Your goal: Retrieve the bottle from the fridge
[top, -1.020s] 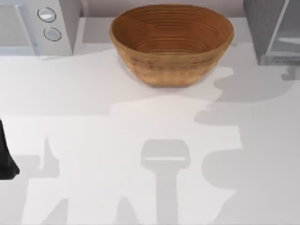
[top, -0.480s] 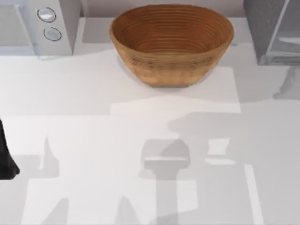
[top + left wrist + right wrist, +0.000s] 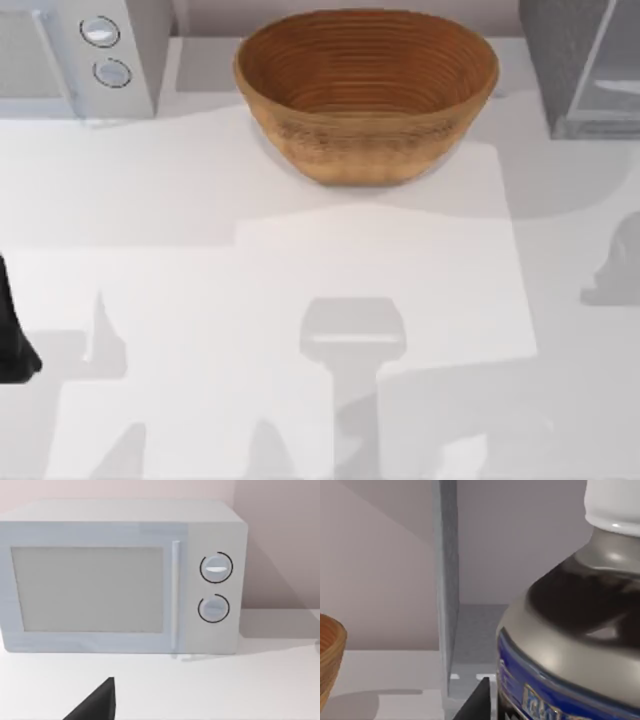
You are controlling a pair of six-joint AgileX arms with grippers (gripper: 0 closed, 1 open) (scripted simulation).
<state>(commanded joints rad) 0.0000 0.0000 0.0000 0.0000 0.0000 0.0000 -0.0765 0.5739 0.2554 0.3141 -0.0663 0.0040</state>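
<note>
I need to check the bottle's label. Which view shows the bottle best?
The right wrist view: the bottle looms close, with white cap, grey shoulder and blue label, beside the fridge wall. The top view has the fridge at the table's far right; the left wrist view faces the microwave.

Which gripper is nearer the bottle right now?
Right. Its wrist view has the bottle looming close beside the fridge wall. The left gripper faces the microwave across the table.
</note>
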